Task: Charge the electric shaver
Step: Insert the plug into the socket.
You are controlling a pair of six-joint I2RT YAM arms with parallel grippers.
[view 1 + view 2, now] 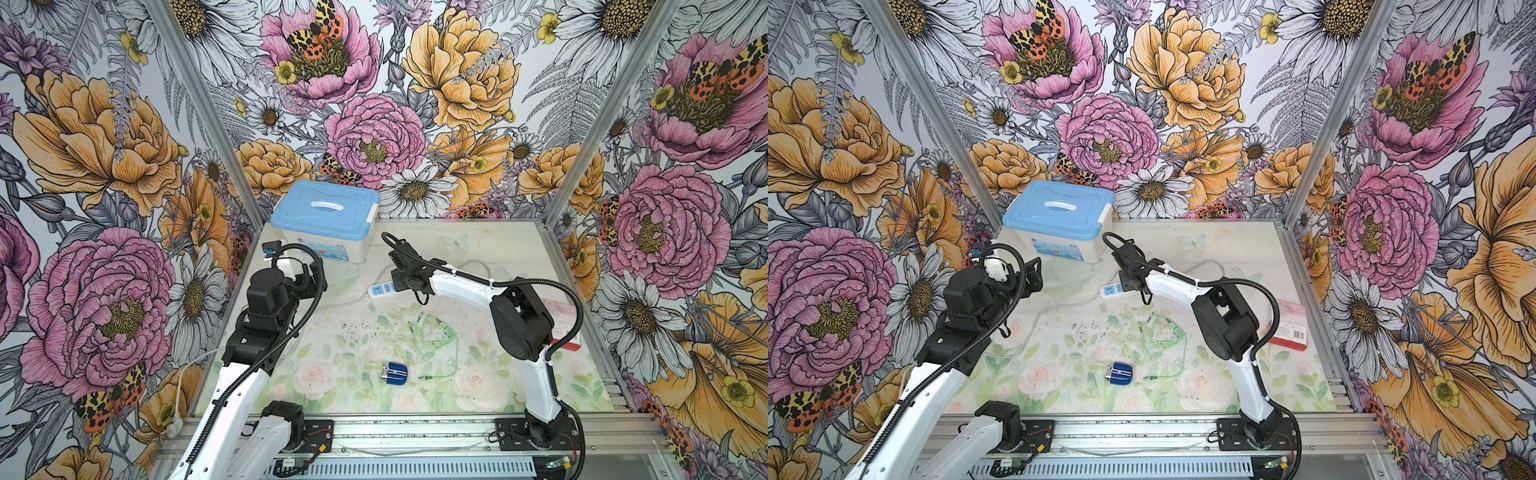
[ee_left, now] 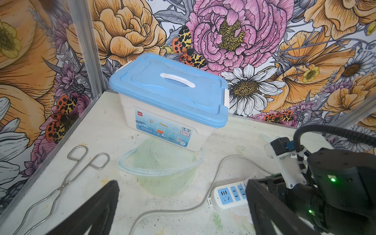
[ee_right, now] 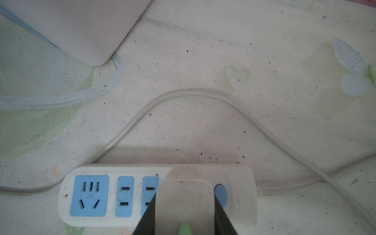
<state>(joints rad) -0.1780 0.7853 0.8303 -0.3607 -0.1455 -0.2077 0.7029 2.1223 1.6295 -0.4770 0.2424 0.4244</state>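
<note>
The electric shaver (image 1: 394,372) (image 1: 1119,372), dark blue with a silver head, lies on its side near the front of the table, apart from both arms. My right gripper (image 3: 185,201) (image 1: 405,282) is shut on a white charger adapter (image 3: 184,195), held against the right end of the white power strip (image 3: 91,195) (image 1: 380,289). A green cable (image 1: 436,332) runs from the adapter and ends beside the shaver. My left gripper (image 2: 182,183) (image 1: 309,282) hovers open to the left of the strip with nothing between its fingers.
A blue-lidded storage box (image 1: 328,212) (image 2: 168,91) stands at the back left. Metal tongs (image 2: 67,179) lie by the left wall. A red box (image 1: 1289,324) sits at the right edge. The strip's grey cord (image 3: 193,91) loops behind it.
</note>
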